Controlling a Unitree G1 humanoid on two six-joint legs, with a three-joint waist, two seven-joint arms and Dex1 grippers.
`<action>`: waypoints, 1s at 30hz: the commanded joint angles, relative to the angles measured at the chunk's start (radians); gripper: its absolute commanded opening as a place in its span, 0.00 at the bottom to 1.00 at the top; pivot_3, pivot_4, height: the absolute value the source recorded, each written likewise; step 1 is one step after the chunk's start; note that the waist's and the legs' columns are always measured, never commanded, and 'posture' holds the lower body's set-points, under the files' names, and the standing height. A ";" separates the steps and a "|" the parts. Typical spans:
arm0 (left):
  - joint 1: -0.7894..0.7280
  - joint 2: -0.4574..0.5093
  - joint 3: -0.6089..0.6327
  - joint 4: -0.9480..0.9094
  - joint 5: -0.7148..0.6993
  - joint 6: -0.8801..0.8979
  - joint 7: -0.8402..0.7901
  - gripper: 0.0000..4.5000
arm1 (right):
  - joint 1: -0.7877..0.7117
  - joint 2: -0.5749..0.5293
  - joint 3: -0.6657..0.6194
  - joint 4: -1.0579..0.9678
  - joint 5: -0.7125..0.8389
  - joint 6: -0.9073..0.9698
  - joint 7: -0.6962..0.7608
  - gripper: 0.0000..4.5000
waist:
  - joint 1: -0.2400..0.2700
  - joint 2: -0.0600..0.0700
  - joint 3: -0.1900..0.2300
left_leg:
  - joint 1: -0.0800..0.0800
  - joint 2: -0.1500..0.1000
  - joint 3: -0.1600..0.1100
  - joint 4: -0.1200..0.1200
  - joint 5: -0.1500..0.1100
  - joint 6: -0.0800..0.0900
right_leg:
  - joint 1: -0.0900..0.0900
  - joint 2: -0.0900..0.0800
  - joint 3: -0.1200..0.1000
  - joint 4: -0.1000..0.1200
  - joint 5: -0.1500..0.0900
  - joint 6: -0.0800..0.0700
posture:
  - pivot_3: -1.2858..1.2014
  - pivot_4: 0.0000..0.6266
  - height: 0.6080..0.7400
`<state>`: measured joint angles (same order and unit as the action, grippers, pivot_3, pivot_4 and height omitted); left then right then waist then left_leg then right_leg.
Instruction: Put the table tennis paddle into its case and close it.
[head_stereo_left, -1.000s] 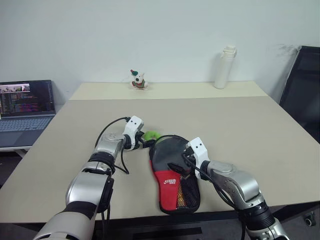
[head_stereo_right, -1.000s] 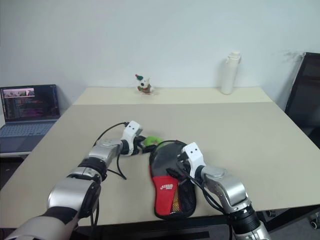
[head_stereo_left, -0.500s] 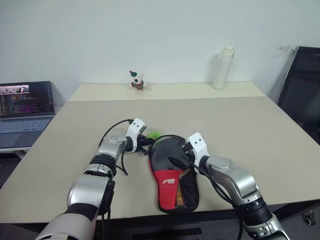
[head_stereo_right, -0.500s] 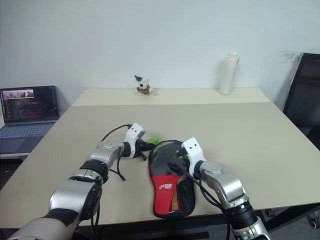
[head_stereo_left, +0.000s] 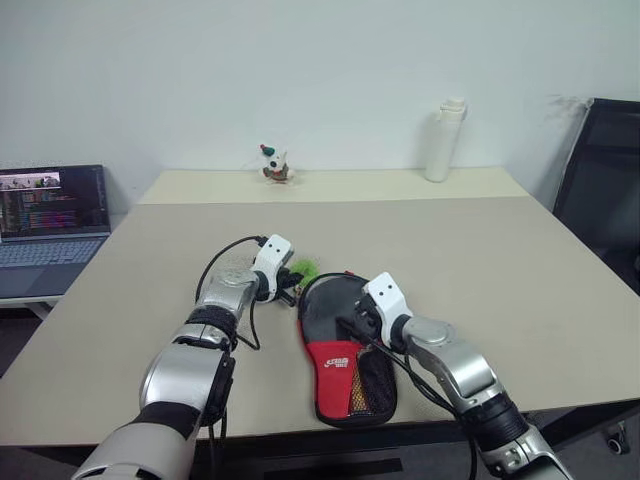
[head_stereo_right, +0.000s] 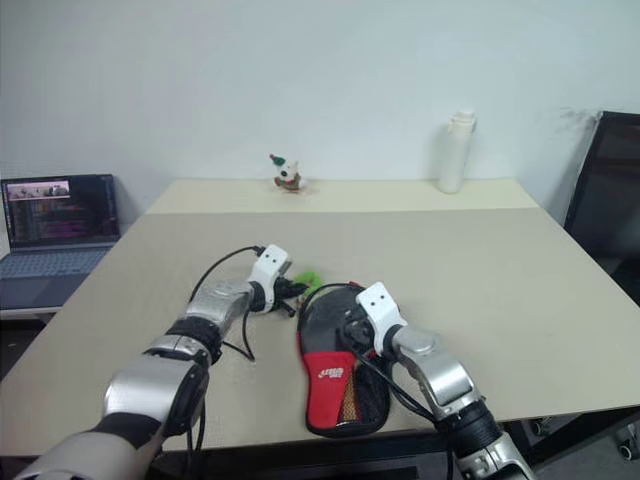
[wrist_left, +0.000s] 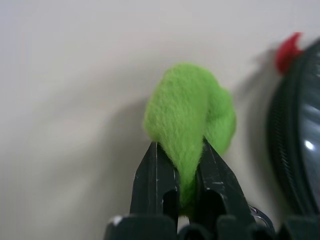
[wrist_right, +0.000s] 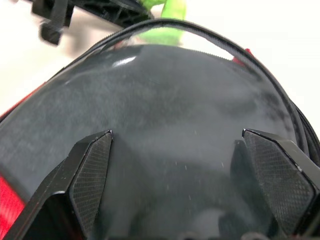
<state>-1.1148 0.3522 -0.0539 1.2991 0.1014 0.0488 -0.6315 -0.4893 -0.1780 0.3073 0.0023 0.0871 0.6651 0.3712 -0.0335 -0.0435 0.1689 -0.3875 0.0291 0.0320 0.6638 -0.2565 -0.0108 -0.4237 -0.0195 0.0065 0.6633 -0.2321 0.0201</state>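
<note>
The black case (head_stereo_left: 345, 345) lies near the table's front edge, its red logo panel and mesh pocket toward me. The paddle is hidden. A fuzzy green tuft (head_stereo_left: 303, 268) sits at the case's far left rim. My left gripper (head_stereo_left: 293, 283) is shut on that tuft; the left wrist view shows the two fingers pinching the tuft (wrist_left: 192, 112) beside the case's zipped edge (wrist_left: 300, 150). My right gripper (head_stereo_left: 352, 325) hangs open just over the case's round black top (wrist_right: 170, 100), one finger on either side and nothing between them.
An open laptop (head_stereo_left: 50, 215) stands off the table's left side. A small toy figure (head_stereo_left: 273, 163) and a white bottle (head_stereo_left: 443, 140) are at the far edge. A black chair (head_stereo_left: 600, 180) is at the right.
My left gripper, open a second ago, has shut on the green tuft. The right gripper has edged forward over the case, staying open.
</note>
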 joint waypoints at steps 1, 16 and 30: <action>-0.071 -0.020 -0.017 0.019 0.049 -0.036 0.100 0.00 | 0.035 -0.006 0.029 -0.003 -0.022 0.068 0.004 1.00 | 0.001 0.000 0.000 | 0.001 0.000 0.000 0.000 0.000 0.000 | 0.001 0.000 0.000 0.000 0.000 0.000 | 0.52 0.24 1.00; -0.190 -0.154 -0.137 0.070 0.265 -0.106 0.347 0.00 | 0.117 0.022 0.068 -0.119 -0.024 0.169 -0.015 1.00 | 0.001 0.000 0.000 | 0.001 0.000 0.000 -0.001 0.000 0.000 | 0.001 0.000 0.000 -0.002 0.000 0.000 | 0.52 0.24 1.00; -0.283 -0.314 -0.282 0.077 0.445 -0.280 0.441 0.00 | 0.187 0.038 0.091 -0.207 -0.019 0.230 -0.049 1.00 | 0.003 0.000 0.000 | -0.002 -0.001 0.000 -0.002 -0.001 -0.001 | 0.001 -0.001 -0.002 -0.005 0.000 0.001 | 0.52 0.24 1.00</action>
<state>-1.3376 0.0557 -0.3169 1.4075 0.5239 -0.1718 -0.2135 -0.3400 -0.1380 0.3412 -0.2440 0.0784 0.8303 0.3201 -0.0301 -0.0440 0.1693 -0.3899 0.0283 0.0318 0.6620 -0.2573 -0.0120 -0.4230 -0.0202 0.0047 0.6579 -0.2325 0.0207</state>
